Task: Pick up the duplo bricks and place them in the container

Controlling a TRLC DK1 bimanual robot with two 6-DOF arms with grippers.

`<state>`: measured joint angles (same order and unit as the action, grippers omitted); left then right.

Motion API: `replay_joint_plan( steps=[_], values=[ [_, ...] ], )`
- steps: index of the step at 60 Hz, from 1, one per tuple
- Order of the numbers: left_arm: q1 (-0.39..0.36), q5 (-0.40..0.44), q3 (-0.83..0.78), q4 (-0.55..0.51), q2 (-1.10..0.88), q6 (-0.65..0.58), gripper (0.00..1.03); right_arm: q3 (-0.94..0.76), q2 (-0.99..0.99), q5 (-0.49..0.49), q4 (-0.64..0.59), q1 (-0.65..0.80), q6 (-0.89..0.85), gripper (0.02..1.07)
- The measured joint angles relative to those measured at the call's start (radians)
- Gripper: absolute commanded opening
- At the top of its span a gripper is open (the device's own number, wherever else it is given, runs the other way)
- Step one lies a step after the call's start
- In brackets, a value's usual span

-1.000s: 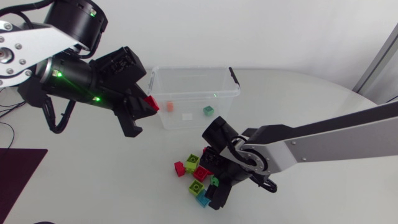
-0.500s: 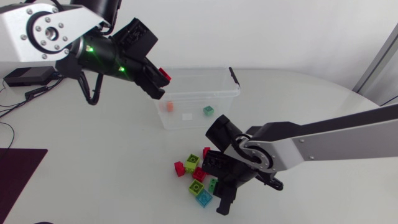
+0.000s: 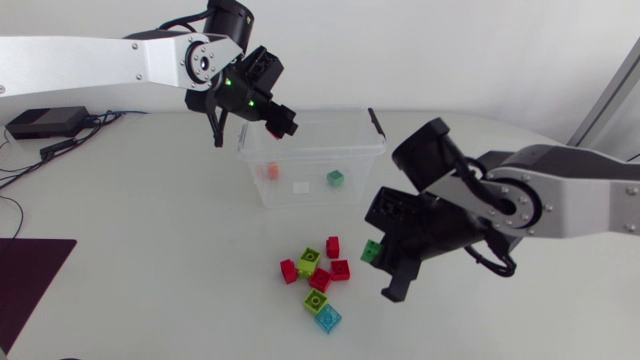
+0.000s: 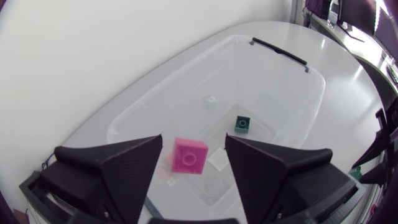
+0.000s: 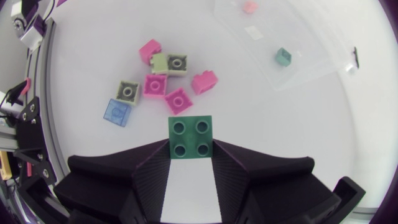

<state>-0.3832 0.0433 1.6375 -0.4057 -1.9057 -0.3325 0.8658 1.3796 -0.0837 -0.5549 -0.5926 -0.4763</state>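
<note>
The left gripper [image 4: 193, 146] hangs over the clear plastic container [image 3: 310, 112], above the end opposite its black handle [image 3: 376, 122], so that whatever it lets go lands inside. Its fingers stand apart: the pinkish-red duplo brick [image 4: 190, 155] sits between them with a gap on each side, so it looks released and not gripped. Below it in the container lie a dark green brick [image 4: 243, 124] and an orange brick [image 3: 268, 170]. The left arm stretches straight in from the side, wrist tipped so the fingers point down into the container.

The right gripper [image 5: 191, 146] is clenched on a green four-stud duplo brick [image 5: 190, 138], studs facing the camera, pinched from two sides for carrying. It is outside the container, in front of the handle end and above the table. The right arm is bent at the elbow, its fingers slanting down.

The loose bricks [image 3: 318, 280], red, lime and one clear blue, lie clustered in front of the container, well apart from it, awaiting pickup.
</note>
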Motion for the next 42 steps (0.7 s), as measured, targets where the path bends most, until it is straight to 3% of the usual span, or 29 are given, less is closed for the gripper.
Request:
replay_joint_plan(
  steps=[7, 24, 42],
  values=[
    [0.011, 0.0, -0.037, 0.006, 0.053, -0.004, 0.99, 0.08, -0.003, -0.018, 0.003, 0.061, 0.001, 0.3],
    [0.0, 0.044, -0.36, -0.053, 0.452, -0.119, 0.99, 0.316, 0.061, -0.026, 0.093, 0.124, 0.043, 0.31],
    [-0.101, 0.064, -0.679, -0.12, 0.542, -0.301, 0.99, 0.549, 0.329, -0.033, 0.219, 0.191, 0.11, 0.31]
  ],
)
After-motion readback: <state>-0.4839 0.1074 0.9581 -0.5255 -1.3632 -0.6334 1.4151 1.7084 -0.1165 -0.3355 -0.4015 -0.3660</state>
